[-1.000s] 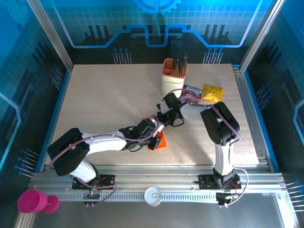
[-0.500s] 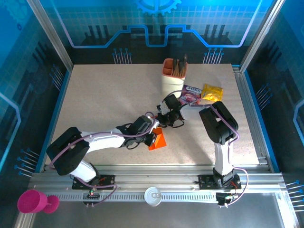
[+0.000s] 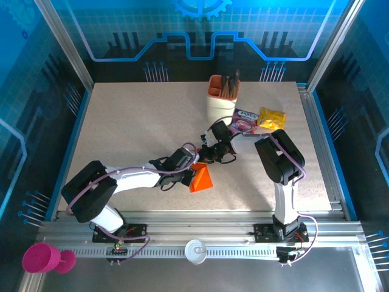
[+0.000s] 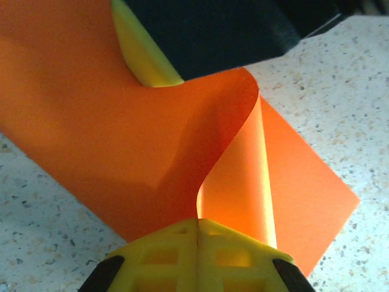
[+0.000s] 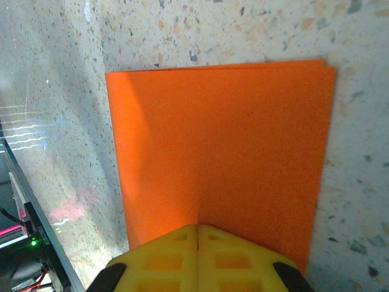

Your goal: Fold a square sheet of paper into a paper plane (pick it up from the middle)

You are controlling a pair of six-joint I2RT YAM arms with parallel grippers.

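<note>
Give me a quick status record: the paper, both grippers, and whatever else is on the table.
paper: orange sheet, folded over, one flap curled up off the speckled table
left gripper: shut, pinching the raised flap
right gripper: shut, tips at the flat part's edge; grip on it unclear
other items: pen cup and snack packets at the far right, apart from the sheet
</note>
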